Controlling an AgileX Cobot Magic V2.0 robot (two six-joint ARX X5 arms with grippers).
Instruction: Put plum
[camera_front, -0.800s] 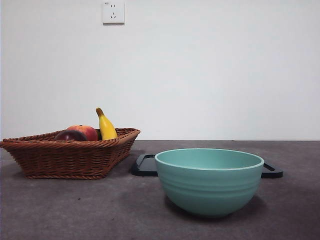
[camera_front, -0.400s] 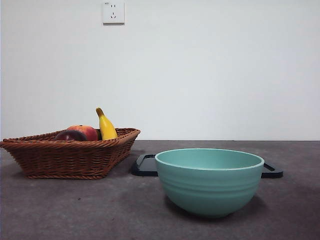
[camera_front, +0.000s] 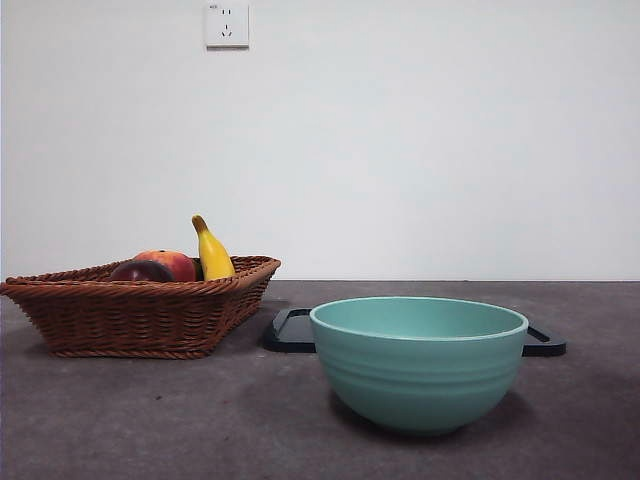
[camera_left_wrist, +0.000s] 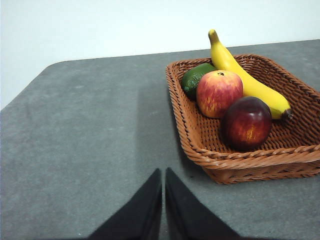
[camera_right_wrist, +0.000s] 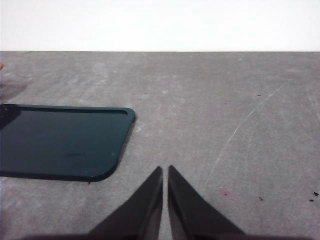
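Maroon plum (camera_left_wrist: 246, 123) in wicker basket (camera_left_wrist: 240, 161), no legible writing.

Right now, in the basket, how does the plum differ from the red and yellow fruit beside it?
The plum is dark maroon-purple; the red-yellow fruit is paler, streaked red over yellow. The plum looks slightly smaller. The plum lies nearer the basket rim closest to the left wrist camera; the red-yellow fruit sits behind it, by the green fruit. Both are round, and neither is held.

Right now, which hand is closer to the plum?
Left. The left hand hovers over bare table just outside the basket holding the plum. The right hand faces the dark tray; no plum in its view.
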